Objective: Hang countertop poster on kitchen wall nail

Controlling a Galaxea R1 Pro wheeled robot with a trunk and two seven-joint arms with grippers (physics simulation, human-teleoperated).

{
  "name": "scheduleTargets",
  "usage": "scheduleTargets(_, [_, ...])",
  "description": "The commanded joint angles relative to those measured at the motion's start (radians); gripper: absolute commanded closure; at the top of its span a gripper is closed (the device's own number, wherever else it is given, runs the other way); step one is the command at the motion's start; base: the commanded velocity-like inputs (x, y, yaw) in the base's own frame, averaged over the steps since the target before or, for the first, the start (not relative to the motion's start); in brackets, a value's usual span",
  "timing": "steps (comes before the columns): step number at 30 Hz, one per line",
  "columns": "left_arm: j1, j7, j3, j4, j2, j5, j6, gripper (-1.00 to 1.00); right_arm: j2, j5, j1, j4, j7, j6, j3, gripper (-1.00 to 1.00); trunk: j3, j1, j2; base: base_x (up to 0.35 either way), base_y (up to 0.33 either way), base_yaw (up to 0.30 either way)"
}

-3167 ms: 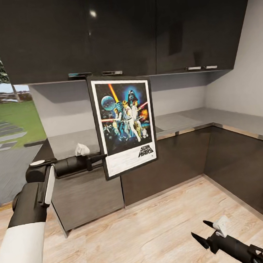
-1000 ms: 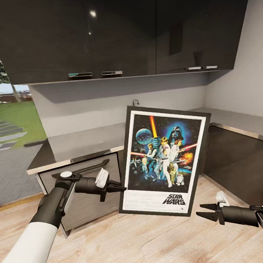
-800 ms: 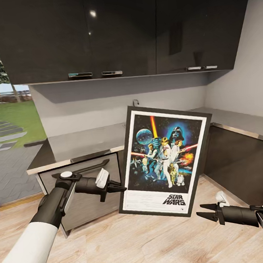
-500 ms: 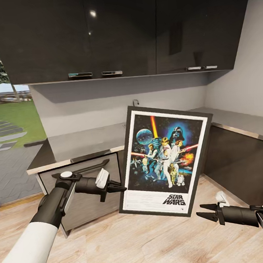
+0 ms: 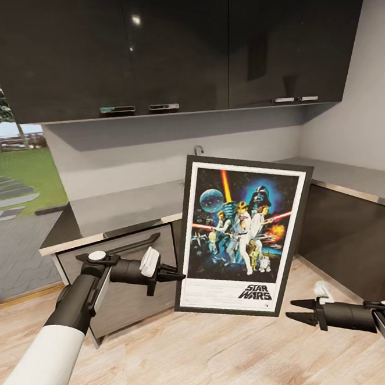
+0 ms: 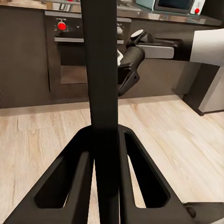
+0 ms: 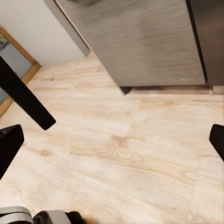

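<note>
The poster (image 5: 243, 235) hangs tilted above the wooden floor, its top leaning right, in front of the lower cabinets. My left gripper (image 5: 175, 274) is shut on the lower part of its left frame edge. In the left wrist view that edge (image 6: 100, 70) is a dark bar clamped between the fingers (image 6: 84, 177). My right gripper (image 5: 297, 312) is open, low, just right of the poster's bottom right corner and apart from it. The steel kitchen countertop (image 5: 124, 207) runs behind the poster and turns along the right wall. No wall nails can be made out.
Dark upper cabinets (image 5: 173, 42) hang above the pale-grey wall (image 5: 125, 157). A grey cabinet front with a bar handle (image 5: 133, 244) is behind my left arm. Lower cabinets (image 5: 354, 237) close the right side. Wooden floor (image 7: 121, 140) lies below. An outdoor opening (image 5: 17, 190) is at the left.
Since 3.2 s ago the left arm has brought the poster down and to the right, and the right gripper has risen near its lower corner. In the last second the poster's top edged slightly right.
</note>
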Motion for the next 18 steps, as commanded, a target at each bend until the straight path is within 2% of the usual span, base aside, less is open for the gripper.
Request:
scheduleTargets(1, [-0.001,-0.004,-0.001,-0.001,0.001,-0.002,0.008,1.00,0.001,-0.003,-0.001,0.000,0.006,0.011,0.000,-1.00,-0.001,0.000,-0.001,0.000,0.000,0.000])
scheduleTargets(18, [-0.001,-0.004,-0.003,-0.007,0.000,-0.001,0.008,1.00,0.010,-0.011,-0.012,-0.008,-0.001,0.004,-0.002,-1.00,-0.001,0.000,-0.001,0.000,0.000,0.000])
